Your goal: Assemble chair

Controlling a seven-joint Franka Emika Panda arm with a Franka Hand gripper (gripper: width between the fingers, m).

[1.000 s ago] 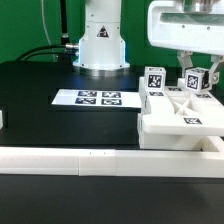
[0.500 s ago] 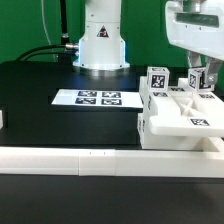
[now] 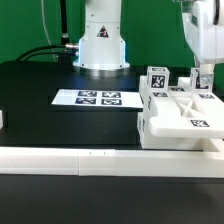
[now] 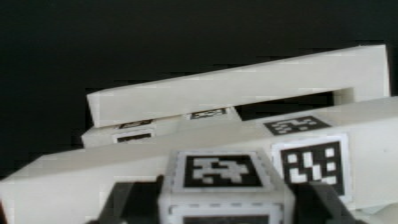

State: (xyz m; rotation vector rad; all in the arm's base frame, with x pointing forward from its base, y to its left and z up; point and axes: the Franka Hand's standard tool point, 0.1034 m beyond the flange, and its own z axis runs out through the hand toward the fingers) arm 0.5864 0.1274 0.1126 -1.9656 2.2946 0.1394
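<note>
Exterior view: gripper [image 3: 204,76] at the far right of the scene, down over the right rear corner of the chair [image 3: 180,112], fingers clenched on a short tagged post [image 3: 203,78]. Chair assembly, a slab with framed panels, sits at the exterior view's right, just behind the long white border rail [image 3: 80,160]. A second tagged post [image 3: 155,79] stands on the assembly's far left corner. Marker board [image 3: 92,98] lies flat to the left, its right end reaching the assembly

Wrist view: post [image 4: 224,180] fills the near field between the dark fingers [image 4: 121,200], tag face toward camera; framed panels [image 4: 231,95] beyond. Seat of the post is hidden

Judgement: step in hand is seating this post. Keep it upright, centred over its socket, turn it to screw it in; release now, to turn back and grip again. Tilt would jam it
</note>
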